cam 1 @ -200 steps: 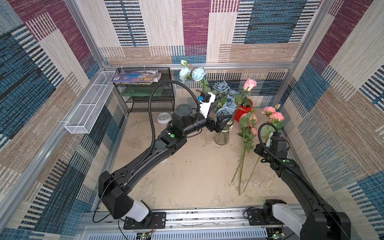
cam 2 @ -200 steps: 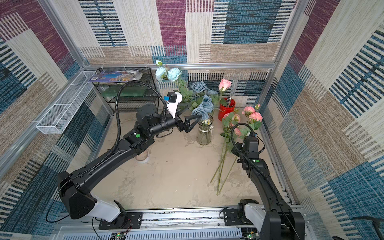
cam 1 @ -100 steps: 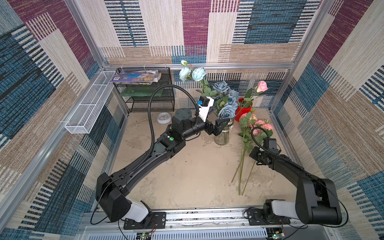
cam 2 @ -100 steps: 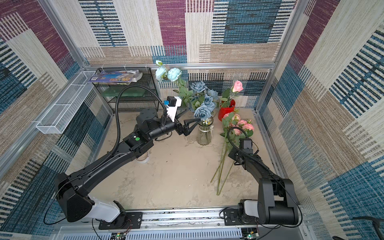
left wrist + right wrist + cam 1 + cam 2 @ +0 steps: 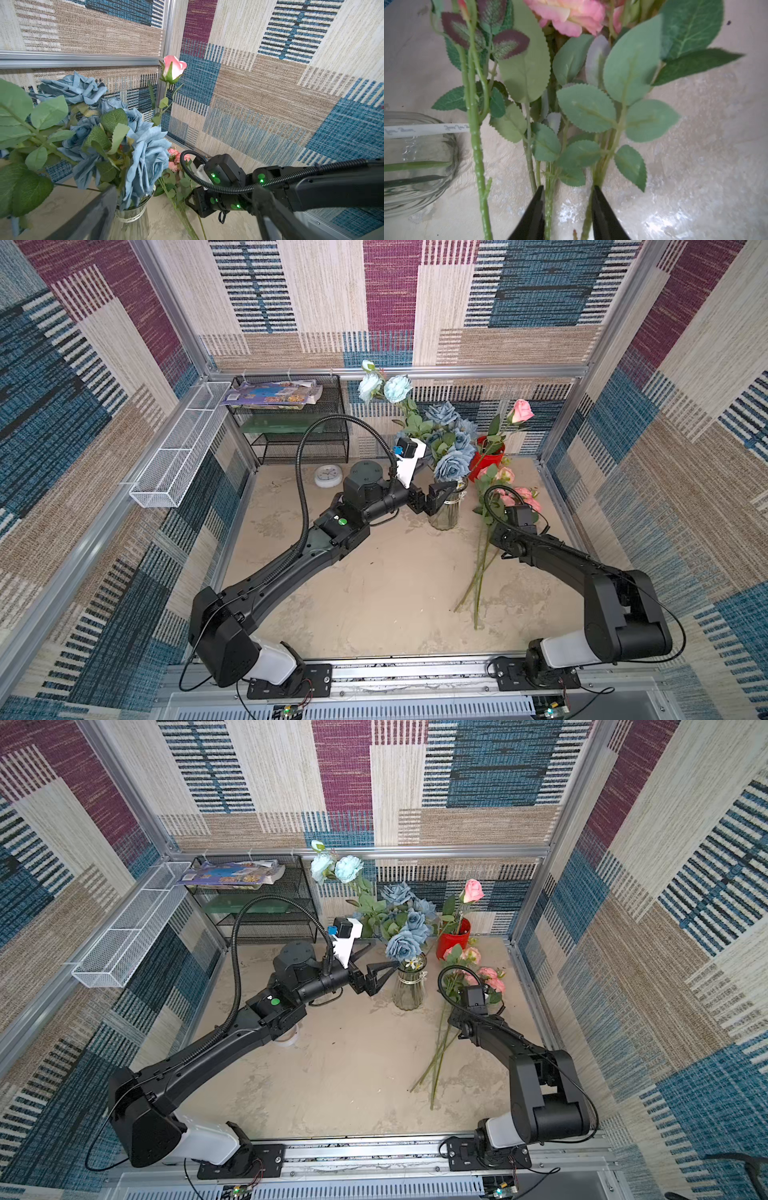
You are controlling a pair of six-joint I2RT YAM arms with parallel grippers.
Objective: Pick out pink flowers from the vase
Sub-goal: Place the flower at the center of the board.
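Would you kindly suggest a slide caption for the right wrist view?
Right tool, jaws apart, straddles the stems of pink flowers lying beside the glass vase.

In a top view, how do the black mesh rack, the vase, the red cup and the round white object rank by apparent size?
Largest to smallest:
1. black mesh rack
2. vase and red cup, about alike, so unranked
3. round white object

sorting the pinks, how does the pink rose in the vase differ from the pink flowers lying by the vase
The pink rose leans in the vase; the pink flowers lie on the table. The rose is one closed bud; the lying flowers are several open blooms. Both are pink on green leafy stems.
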